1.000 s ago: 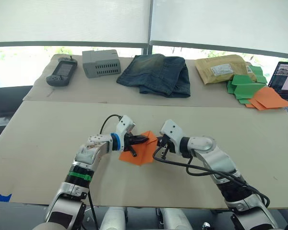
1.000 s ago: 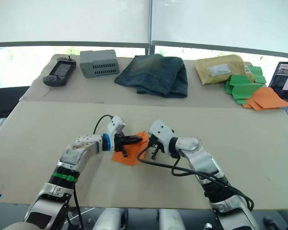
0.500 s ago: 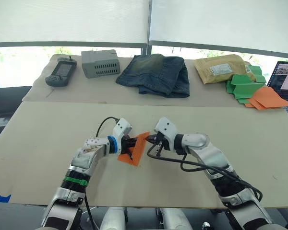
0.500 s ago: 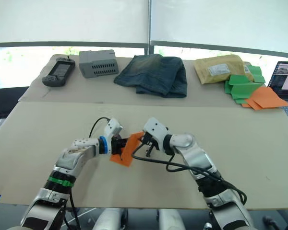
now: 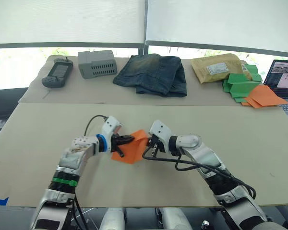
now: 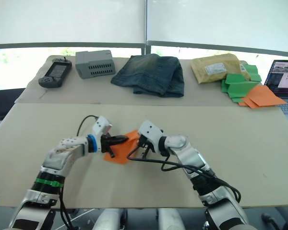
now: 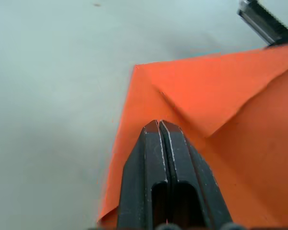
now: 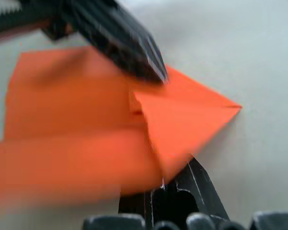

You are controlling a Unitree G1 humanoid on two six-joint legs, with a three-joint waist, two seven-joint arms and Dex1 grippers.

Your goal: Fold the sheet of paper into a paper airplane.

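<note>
A: So, where does the left gripper (image 5: 126, 140) stand?

B: Its fingers are pressed together, tips flat on the sheet of paper (image 5: 132, 148), which lies mid-counter (image 5: 33, 129) between the two arms.

A: And the folded corner flap (image 7: 209, 103)?

B: Just ahead of those tips. The robot would do well to pin the sheet firmly there, so the crease stays put.

A: The right gripper (image 5: 153, 143)?

B: At the sheet's right edge, paper lying over it; it is shut. It should lift that edge slowly and evenly.
</note>
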